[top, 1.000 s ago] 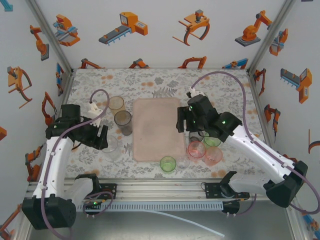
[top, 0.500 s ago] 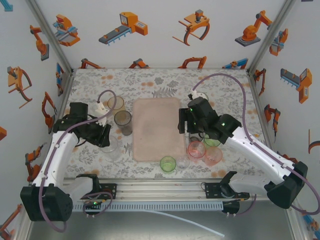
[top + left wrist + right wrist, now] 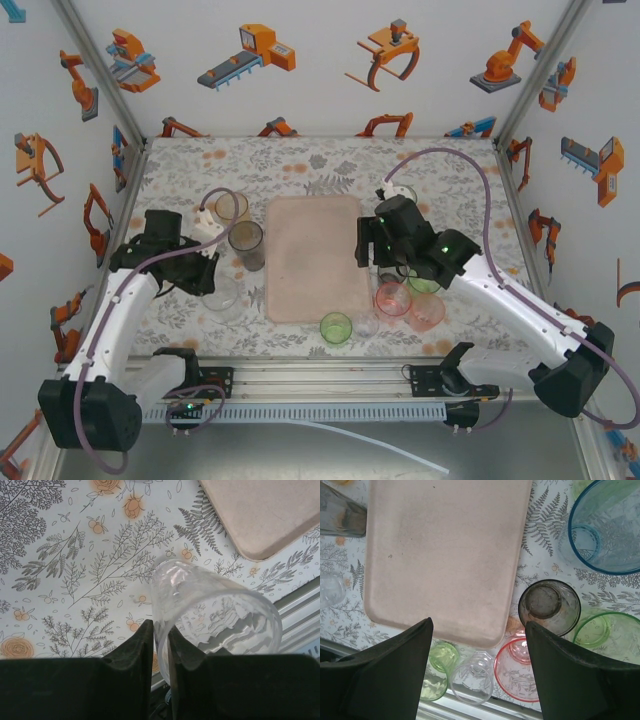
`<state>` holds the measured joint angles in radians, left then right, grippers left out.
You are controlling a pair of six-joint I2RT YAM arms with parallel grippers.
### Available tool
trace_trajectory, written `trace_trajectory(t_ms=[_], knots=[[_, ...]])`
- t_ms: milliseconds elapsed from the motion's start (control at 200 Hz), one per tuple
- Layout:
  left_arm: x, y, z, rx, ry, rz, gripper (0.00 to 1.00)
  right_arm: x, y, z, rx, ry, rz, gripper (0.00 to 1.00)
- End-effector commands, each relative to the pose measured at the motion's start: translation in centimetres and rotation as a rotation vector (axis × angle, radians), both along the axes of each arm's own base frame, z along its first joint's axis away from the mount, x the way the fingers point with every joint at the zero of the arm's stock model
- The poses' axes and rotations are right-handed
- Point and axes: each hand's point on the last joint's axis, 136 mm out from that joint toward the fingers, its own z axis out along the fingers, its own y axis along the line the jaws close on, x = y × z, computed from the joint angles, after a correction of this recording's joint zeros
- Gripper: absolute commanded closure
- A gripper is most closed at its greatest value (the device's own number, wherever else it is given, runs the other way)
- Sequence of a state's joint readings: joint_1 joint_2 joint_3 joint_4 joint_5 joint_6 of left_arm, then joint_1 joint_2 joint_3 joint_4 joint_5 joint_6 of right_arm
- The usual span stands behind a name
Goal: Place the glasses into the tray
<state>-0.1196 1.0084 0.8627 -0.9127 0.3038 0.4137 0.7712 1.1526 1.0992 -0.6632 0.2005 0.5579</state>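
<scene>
The pale pink tray (image 3: 310, 258) lies in the middle of the floral table with nothing on it. My left gripper (image 3: 160, 639) is closing on the rim wall of a clear tumbler (image 3: 215, 612), one finger inside and one outside. In the top view this gripper (image 3: 210, 275) and tumbler (image 3: 222, 295) sit left of the tray's near corner. My right gripper (image 3: 477, 624) hangs open above the tray's near right edge (image 3: 445, 555), holding nothing. Below it stand a smoky tumbler (image 3: 549, 606), a pink one (image 3: 520, 667), a clear one (image 3: 472, 675) and a green one (image 3: 440, 667).
A tall smoky glass (image 3: 246, 245) and an orange-tinted one (image 3: 233, 207) stand left of the tray. A blue glass (image 3: 607, 525) and a green glass (image 3: 600, 630) stand to the right, with a second pink glass (image 3: 427, 310). The metal rail (image 3: 320, 375) borders the near edge.
My left arm has swung its elbow and wrist slightly toward the tray, and its gripper is now closing on the clear tumbler. The right gripper has shifted only a little.
</scene>
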Motion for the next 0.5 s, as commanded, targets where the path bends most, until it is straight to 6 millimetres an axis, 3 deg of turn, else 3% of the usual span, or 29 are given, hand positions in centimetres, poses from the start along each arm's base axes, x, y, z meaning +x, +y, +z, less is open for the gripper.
trace_trajectory(t_ms=[0,230,496], knots=[[-0.6,0.0,0.3,0.008,-0.009,-0.01,0.84,0.0,-0.1,0.6,0.024,-0.025,-0.018,0.32],[-0.7,0.1,0.9,0.009,-0.016,-0.01,0.95,0.1,0.0,0.4,0.027,-0.021,-0.018,0.32],[-1.1,0.0,1.9,0.004,-0.027,-0.014,0.98,0.1,0.1,0.3,0.027,-0.019,-0.018,0.32]])
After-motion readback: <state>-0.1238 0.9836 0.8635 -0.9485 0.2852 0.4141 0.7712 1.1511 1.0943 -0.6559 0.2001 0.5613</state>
